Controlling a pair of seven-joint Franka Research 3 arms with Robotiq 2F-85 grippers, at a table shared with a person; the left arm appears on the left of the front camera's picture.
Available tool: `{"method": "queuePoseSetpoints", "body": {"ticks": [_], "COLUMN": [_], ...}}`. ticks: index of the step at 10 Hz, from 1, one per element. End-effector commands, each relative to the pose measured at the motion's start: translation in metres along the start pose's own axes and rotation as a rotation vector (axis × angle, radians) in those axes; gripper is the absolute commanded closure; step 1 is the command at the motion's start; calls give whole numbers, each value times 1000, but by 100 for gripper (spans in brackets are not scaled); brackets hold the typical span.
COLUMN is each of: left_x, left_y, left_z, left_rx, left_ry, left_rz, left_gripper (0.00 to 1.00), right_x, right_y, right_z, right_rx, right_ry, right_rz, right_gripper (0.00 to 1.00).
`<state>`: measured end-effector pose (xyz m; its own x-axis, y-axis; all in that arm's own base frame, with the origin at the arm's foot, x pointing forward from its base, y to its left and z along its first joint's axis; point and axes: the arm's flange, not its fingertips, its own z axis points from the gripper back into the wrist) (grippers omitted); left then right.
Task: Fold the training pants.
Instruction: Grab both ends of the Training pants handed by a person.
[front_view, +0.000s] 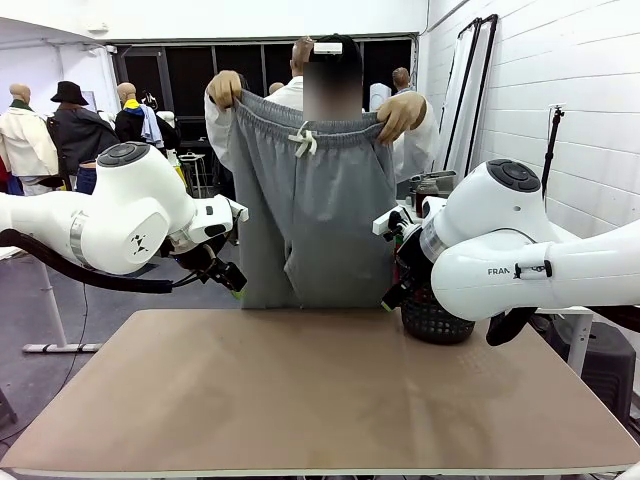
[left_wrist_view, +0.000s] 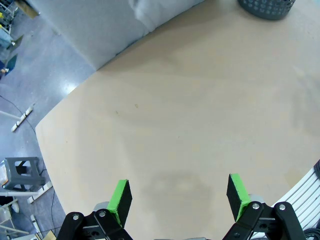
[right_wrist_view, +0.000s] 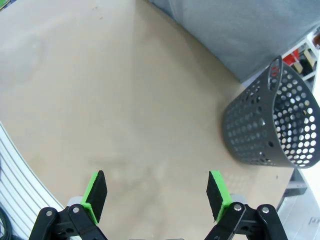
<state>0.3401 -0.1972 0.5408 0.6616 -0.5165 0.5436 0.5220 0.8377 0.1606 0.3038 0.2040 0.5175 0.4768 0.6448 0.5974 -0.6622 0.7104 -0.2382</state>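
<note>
Front view gives me the clearest read: a person at the far side holds the training pants (front_view: 315, 210) up by the waistband, a hand (front_view: 224, 88) at one end and a second hand (front_view: 401, 115) at the other. The garment hangs flat and full-width, the drawstring (front_view: 303, 140) facing me and the legs dropping to the far edge of the table (front_view: 320, 400). I cannot tell whether the hems touch that edge. I take this as a presentation, letting the cloth hang out straight so it can be laid down smooth. My left gripper (left_wrist_view: 179, 194) hovers over the bare brown tabletop with its green pads spread wide and nothing between them. My right gripper (right_wrist_view: 157, 194) is the same, jaws far apart and empty, with the black mesh basket (right_wrist_view: 270, 125) off to its side near the table's far right corner. Both arms sit raised on either side of the hanging pants, which I judge leaves the middle free for the cloth to come down. Folding has not begun, and my next move depends on where waistband and hems land. I'd mind the basket, which stands near the hanging cloth.
</note>
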Motion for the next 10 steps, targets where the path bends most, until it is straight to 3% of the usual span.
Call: {"method": "queuePoseSetpoints", "body": {"ticks": [1, 10], "left_x": [0, 0], "left_y": [0, 0], "left_z": [0, 0], "left_rx": [-1, -1], "left_ry": [0, 0], "left_rz": [-3, -3], "left_gripper": [0, 0], "right_x": [0, 0], "right_y": [0, 0], "right_z": [0, 0], "right_rx": [0, 0], "right_ry": [0, 0], "right_rz": [3, 3], "right_gripper": [0, 0]}}
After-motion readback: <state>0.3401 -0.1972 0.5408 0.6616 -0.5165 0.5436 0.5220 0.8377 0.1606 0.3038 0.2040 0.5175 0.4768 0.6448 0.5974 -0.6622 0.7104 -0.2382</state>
